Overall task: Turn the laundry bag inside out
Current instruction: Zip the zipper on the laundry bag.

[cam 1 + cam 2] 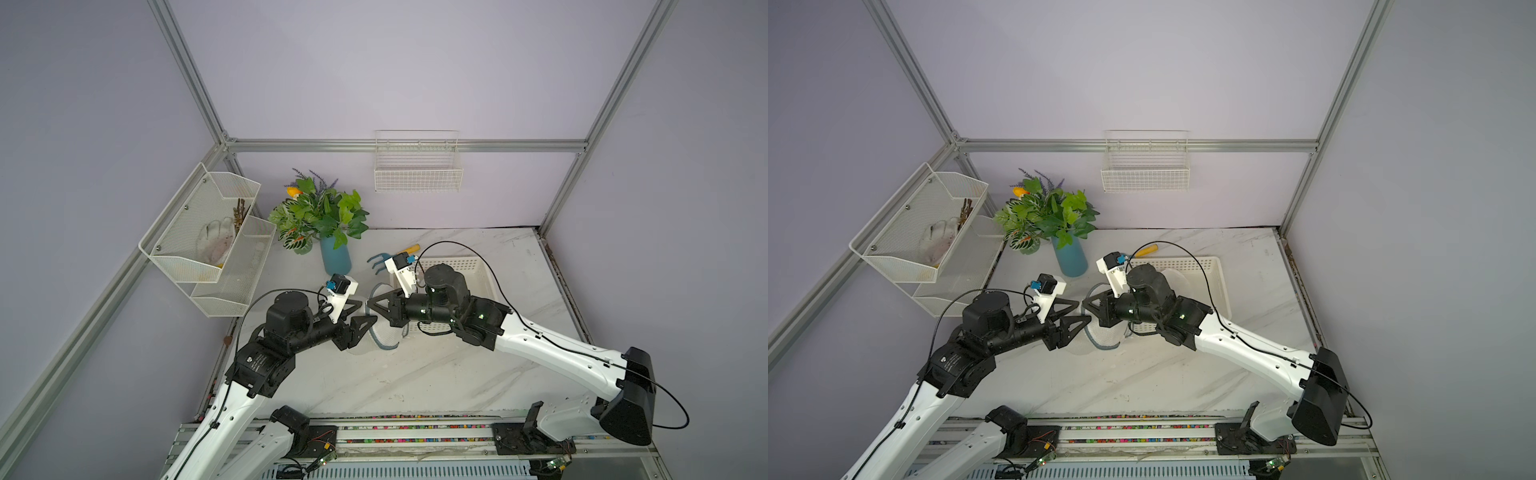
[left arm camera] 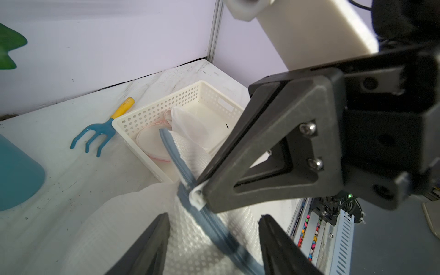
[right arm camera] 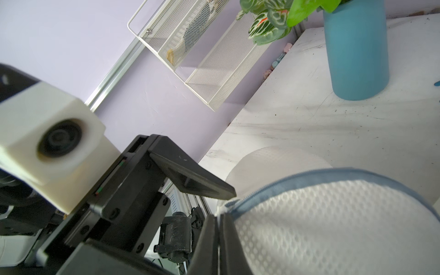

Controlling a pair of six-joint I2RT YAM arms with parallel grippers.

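Laundry bag [image 3: 321,226]: soft white mesh with a honeycomb texture and a rounded outline, edged by a grey-blue zipper band [image 2: 175,164]. It sat near the middle of the desk [image 1: 436,374], a little toward the left edge and just beside the basket's near left corner, with one part held up off the surface.
Right gripper [image 3: 217,217]: black triangular fingers pressed together, clamped on the bag's rim where a white tab met the zipper band.
Left gripper [image 2: 214,215]: black fingers apart, straddling the zipper band and mesh from the opposite side. Whether the pads touched the fabric could not be told.
Arms: both extended from the near edge with forearms low, the grippers nose to nose over the bag.
Basket [image 2: 152,114]: rigid cream plastic, rectangular, with perforated walls, toward the far right corner; pale fabric pieces lay inside.
Hand rake [image 2: 103,131]: blue three-pronged head and yellow handle, flat on the desk between vase and basket.
Vase [image 3: 357,52]: matte teal cylinder holding leafy green stems, toward the far left corner.
Desk: white marble-patterned top, scuffed.
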